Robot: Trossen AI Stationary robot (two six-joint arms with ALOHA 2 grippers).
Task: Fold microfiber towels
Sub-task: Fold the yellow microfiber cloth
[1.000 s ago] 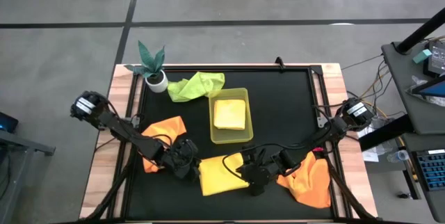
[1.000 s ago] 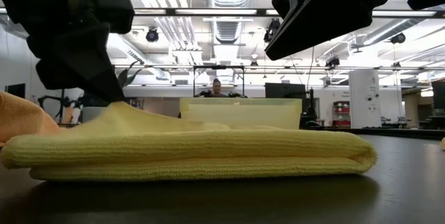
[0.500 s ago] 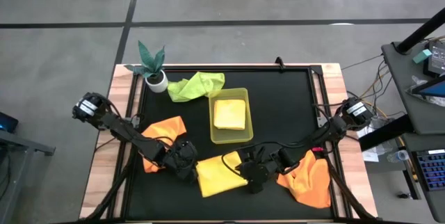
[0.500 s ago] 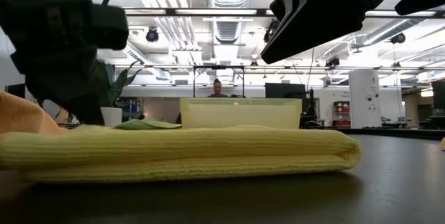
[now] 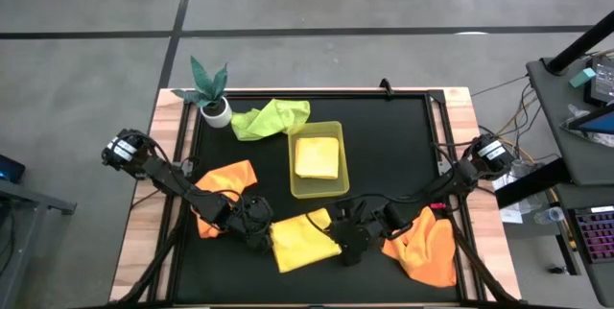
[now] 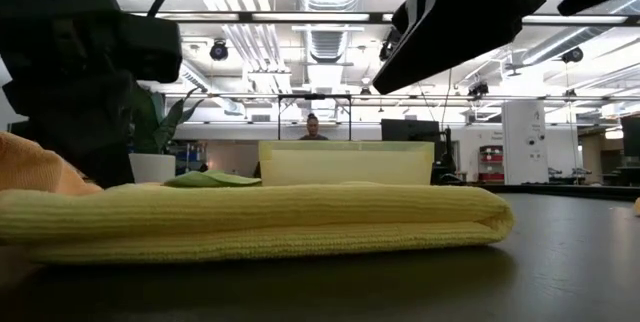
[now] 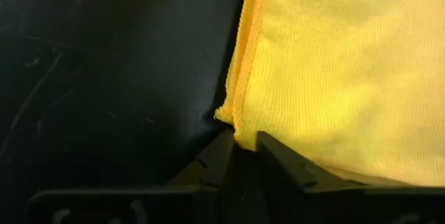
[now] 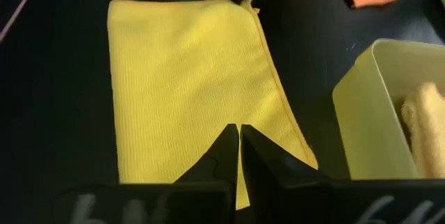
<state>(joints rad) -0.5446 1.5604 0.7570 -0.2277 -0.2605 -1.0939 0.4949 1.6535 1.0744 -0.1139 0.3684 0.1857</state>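
The folded yellow towel (image 5: 303, 240) looks soft, light and limp; corners grip best. The left hand (image 5: 257, 236), at its 9 o'clock edge, pinches a corner (image 7: 235, 135). The right hand (image 5: 347, 244) hovers clenched, empty.

yellow towel (image 5: 303, 241): lying flatter now, its raised left end having dropped, its folded edge sitting slightly further left
left pincer (image 7: 240, 142): loosening at the towel's corner, fingers parting slightly
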